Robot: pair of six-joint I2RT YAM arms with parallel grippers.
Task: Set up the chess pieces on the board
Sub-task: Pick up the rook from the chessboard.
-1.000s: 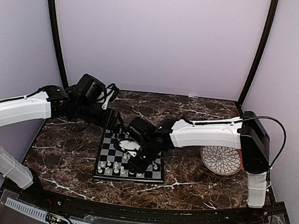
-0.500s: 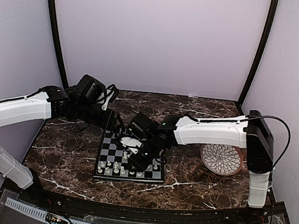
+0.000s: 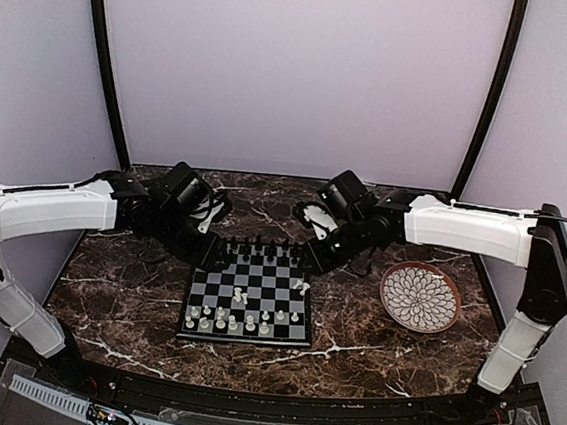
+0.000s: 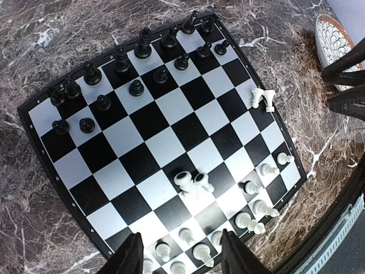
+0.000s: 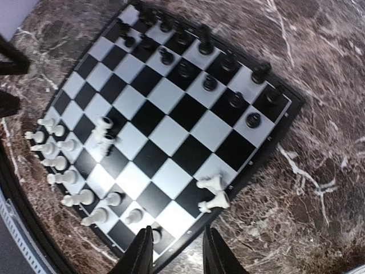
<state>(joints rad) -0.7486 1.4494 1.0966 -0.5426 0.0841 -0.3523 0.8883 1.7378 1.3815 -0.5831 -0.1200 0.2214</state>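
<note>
The board (image 3: 218,289) lies mid-table. Black chess pieces (image 3: 259,256) stand along its far rows and white ones (image 3: 243,320) along its near rows. In the left wrist view two white pieces (image 4: 194,184) lie tipped near the middle of the board (image 4: 154,145), and two more (image 4: 262,98) lie at its right edge. The right wrist view shows the same pairs, one by the rim (image 5: 212,192) and one mid-board (image 5: 104,135). My left gripper (image 3: 221,257) (image 4: 185,257) is open and empty above the board's far-left corner. My right gripper (image 3: 309,258) (image 5: 178,257) is open and empty above its far-right corner.
A round white petal-patterned plate (image 3: 420,296) with a brown rim sits on the marble table right of the board; its edge shows in the left wrist view (image 4: 331,34). Both arms reach in from the sides behind the board.
My right arm has drawn back from low over the board's middle to its far-right corner. My left arm moved slightly down. The board's middle is now uncovered.
</note>
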